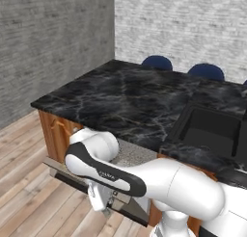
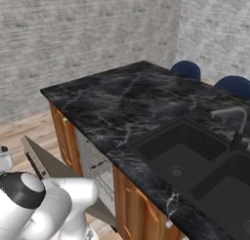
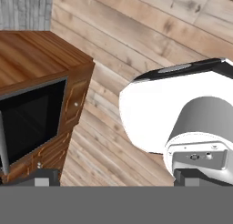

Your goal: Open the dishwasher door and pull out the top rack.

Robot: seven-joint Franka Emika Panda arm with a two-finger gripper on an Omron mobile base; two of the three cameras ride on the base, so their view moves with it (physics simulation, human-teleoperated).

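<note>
Half open: the wide flat grey-beige dishwasher door point(image 2: 46, 162) hangs partly lowered toward the floor.
Rack: the silver-grey wire top rack point(image 2: 100, 171) sits inside the cavity — not yet pulled.
Gripper point(image 1: 110, 202): low, just above the door's outer edge; its fingers are parted.
Risk: reaching inward, the white arm could snag the door or black marble counter point(image 1: 120, 98) edge.

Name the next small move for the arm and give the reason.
Probably keep pushing the half-open door further down, backing away. The dishwasher door hangs only half open, tilted outward, while the rack sits inside under the counter, not yet pulled out.
</note>
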